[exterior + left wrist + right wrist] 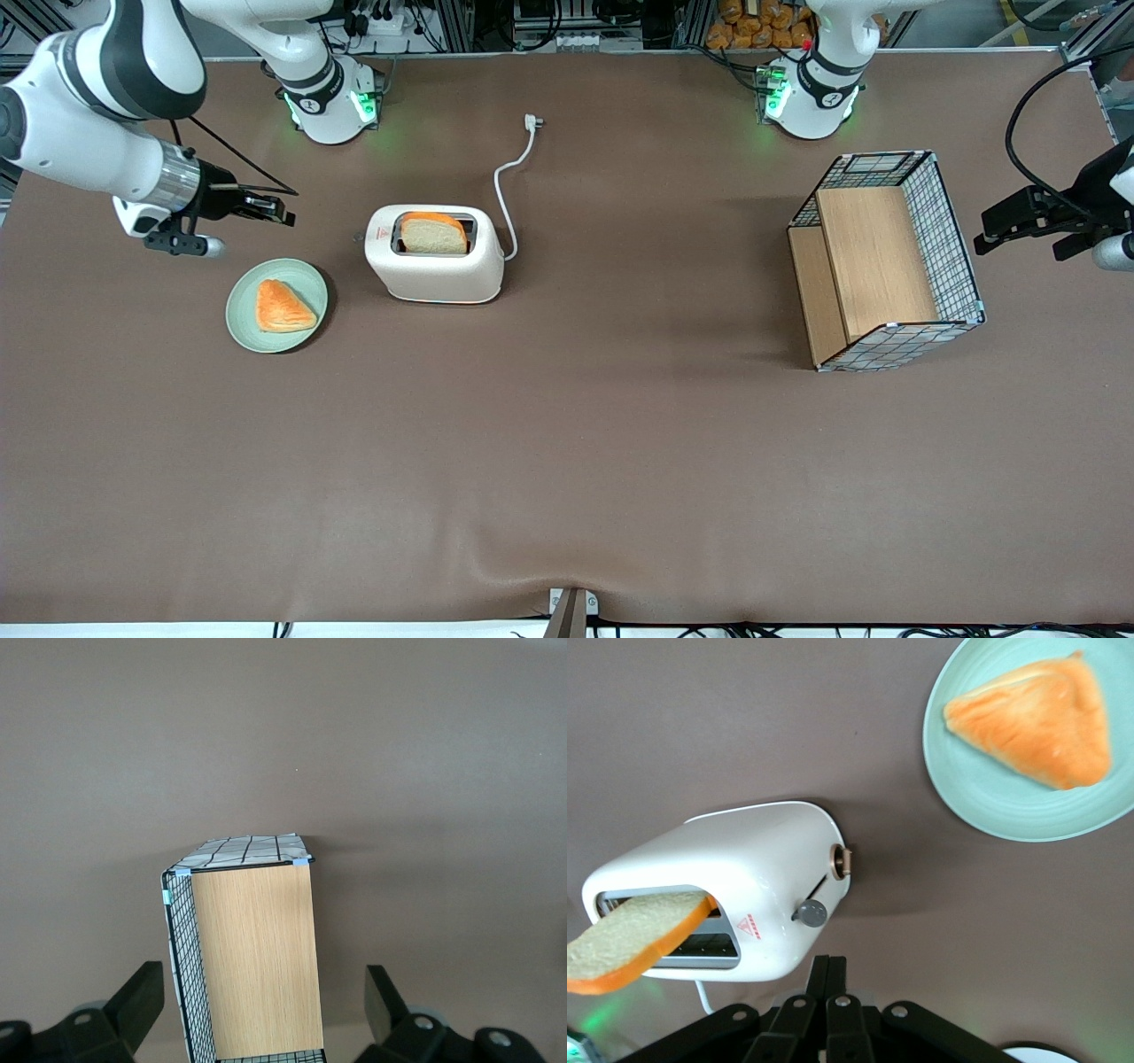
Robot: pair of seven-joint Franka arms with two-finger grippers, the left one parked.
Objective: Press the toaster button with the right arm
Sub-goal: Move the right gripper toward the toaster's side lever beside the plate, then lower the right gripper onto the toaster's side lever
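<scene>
The cream-white toaster [434,266] stands on the brown table with a slice of bread [434,235] upright in its slot. It also shows in the right wrist view [744,873], with the bread [633,939] leaning out of the slot. The toaster button [809,913] is a small grey tab on the narrow end, close to the red mark [749,926]; a round tan knob [842,861] sits beside it. My right gripper [285,215] is shut and empty. It hovers above the table, apart from the toaster's button end, toward the working arm's end. Its closed fingertips [830,963] point at that end.
A pale green plate [244,323] with an orange pastry [282,307] lies near the gripper, nearer the front camera; both show in the right wrist view: plate [957,788], pastry [1036,718]. The white cord [505,190] runs to its plug [532,122]. A wire-and-wood basket [886,261] stands toward the parked arm's end.
</scene>
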